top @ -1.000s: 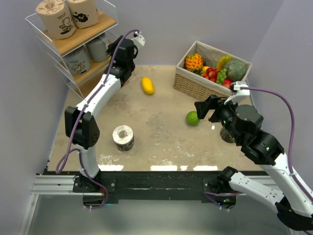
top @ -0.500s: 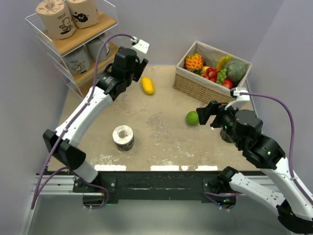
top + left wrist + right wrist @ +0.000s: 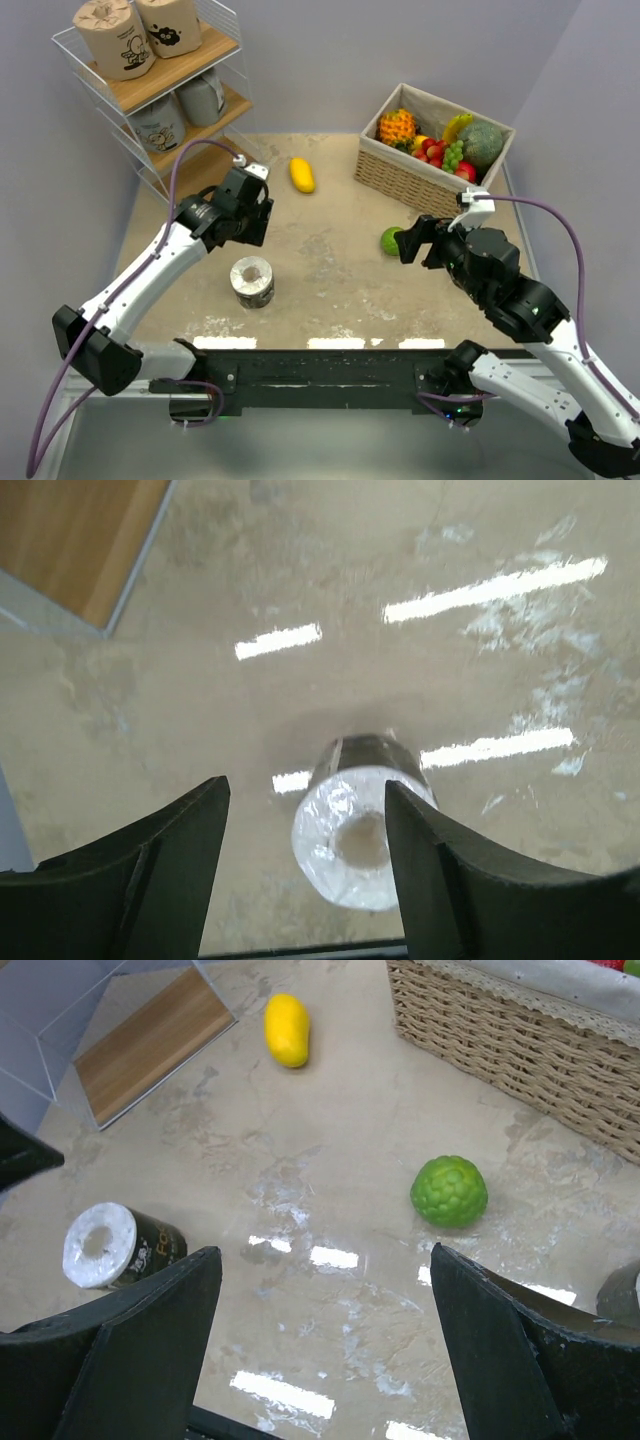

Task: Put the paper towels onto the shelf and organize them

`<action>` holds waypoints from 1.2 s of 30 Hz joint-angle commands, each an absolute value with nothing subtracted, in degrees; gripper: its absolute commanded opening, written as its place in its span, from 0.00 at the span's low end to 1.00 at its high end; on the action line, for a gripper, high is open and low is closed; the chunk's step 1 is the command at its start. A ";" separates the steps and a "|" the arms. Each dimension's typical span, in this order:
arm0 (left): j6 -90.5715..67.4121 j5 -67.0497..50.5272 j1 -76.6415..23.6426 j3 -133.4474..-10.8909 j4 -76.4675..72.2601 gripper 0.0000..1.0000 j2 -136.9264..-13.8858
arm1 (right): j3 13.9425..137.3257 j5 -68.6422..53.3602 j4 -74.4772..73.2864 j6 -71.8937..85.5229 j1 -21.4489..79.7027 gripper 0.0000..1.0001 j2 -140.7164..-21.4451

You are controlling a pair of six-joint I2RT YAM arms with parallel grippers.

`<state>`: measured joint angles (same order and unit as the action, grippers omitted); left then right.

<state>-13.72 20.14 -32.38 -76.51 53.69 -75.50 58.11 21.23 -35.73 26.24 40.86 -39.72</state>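
Up front on the counter (image 3: 330, 275): a dark grey paper towel roll (image 3: 252, 281), standing on end, core hole up. Just beyond and above it, left jaws parted, gripping nothing. Off to the right, right jaws spread wide, empty, beside the lime (image 3: 391, 241). Farther back, a mango (image 3: 302, 174). Far left, the shelf (image 3: 222, 48), holding two tan rolls (image 3: 112, 37) on top and two pale grey rolls (image 3: 160, 122) below.

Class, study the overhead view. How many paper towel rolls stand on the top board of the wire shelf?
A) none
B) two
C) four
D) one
B: two tan paper towels with cartoon prints stand side by side on the top board of the shelf.
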 commanded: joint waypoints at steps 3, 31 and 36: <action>-15.22 9.61 -32.43 -71.46 54.51 0.71 -67.42 | 55.91 19.86 -32.70 28.38 40.96 0.89 -38.24; -24.70 11.51 -40.87 -56.08 46.32 0.65 -73.04 | 57.22 18.63 -31.46 27.60 40.87 0.89 -37.00; -24.79 12.30 -41.48 -53.53 44.13 0.58 -73.21 | 57.57 18.46 -31.46 27.60 40.96 0.89 -36.91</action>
